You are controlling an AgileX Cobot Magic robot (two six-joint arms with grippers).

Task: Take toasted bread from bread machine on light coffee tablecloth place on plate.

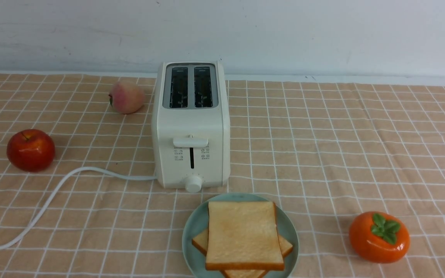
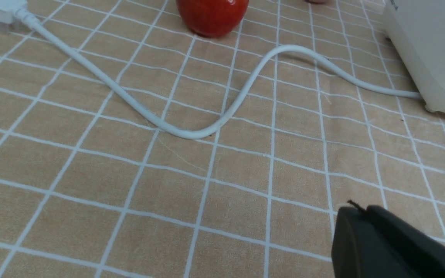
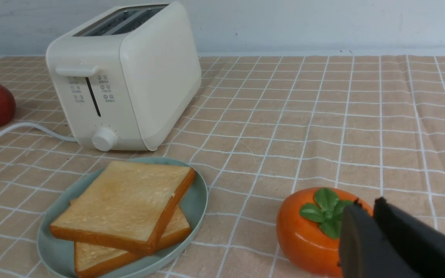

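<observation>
Beyond the left gripper (image 2: 361, 208), its fingers together, wrinkled, white-gridded tan tablecloth (image 1: 307, 154) meets pale wall (image 1: 323, 38). Left of the right gripper (image 3: 368, 204), its opening unclear, crusty golden toast (image 3: 122, 200) lies stacked on a round plate (image 3: 203, 204).

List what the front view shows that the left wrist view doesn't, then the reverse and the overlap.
Front view only: two toast slices, the upper one lying across the lower one, on the plate; tomato-like red-orange fruit; toaster slots, lever and knob; wall.

Left wrist view only: white plug-like block at the cord's end; part of the left hand.

Both: gridded tablecloth, red apple, cord, toaster.
</observation>
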